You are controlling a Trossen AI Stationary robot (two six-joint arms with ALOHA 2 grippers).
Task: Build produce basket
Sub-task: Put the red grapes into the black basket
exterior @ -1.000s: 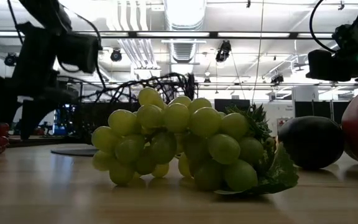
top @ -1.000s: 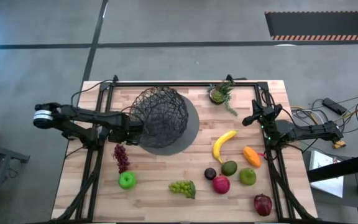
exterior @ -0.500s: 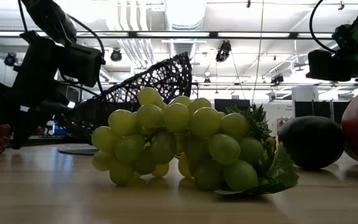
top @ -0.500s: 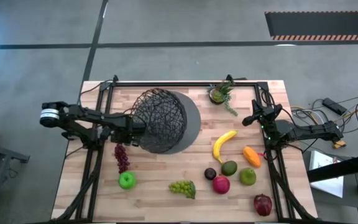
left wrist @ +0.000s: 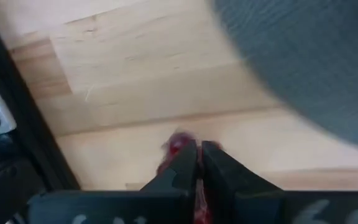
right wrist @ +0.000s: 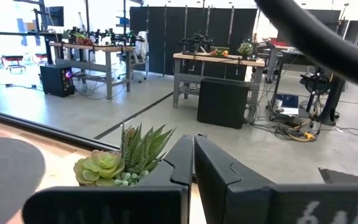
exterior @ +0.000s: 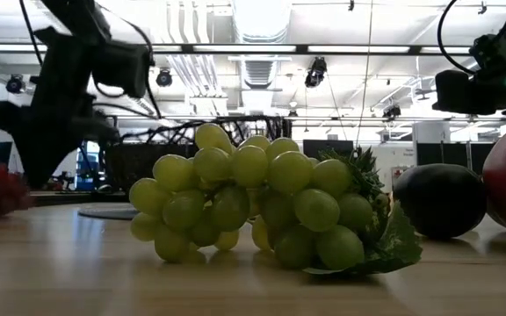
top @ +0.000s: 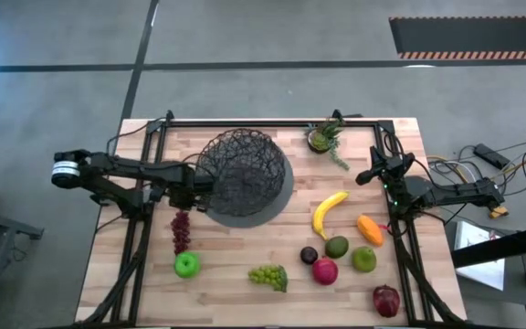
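The black wire basket (top: pixel 242 172) stands upright on its grey disc base (top: pixel 277 203) at the table's far middle. My left gripper (top: pixel 197 188) hovers shut just beside the basket's left side. In the left wrist view its fingers (left wrist: pixel 199 154) pinch the purple grapes (left wrist: pixel 178 145), with the base (left wrist: pixel 316 62) off to one side. On the wood lie the purple grapes (top: pixel 181 230), green apple (top: pixel 187 265), green grapes (top: pixel 269 276), banana (top: pixel 329 212) and several other fruits at the near right. My right gripper (top: pixel 369 175) waits shut at the right edge.
A small potted plant (top: pixel 322 139) stands at the far right, ahead of the right gripper (right wrist: pixel 193 146). Black frame rails (top: pixel 272 122) run along the far, left and right sides. Bare wood lies between the basket and the green grapes (exterior: pixel 253 202).
The basket tipped over toward the left, its right rim rising high, then dropped back level onto its base. My left gripper barely moved and closed its fingers on the purple grapes.
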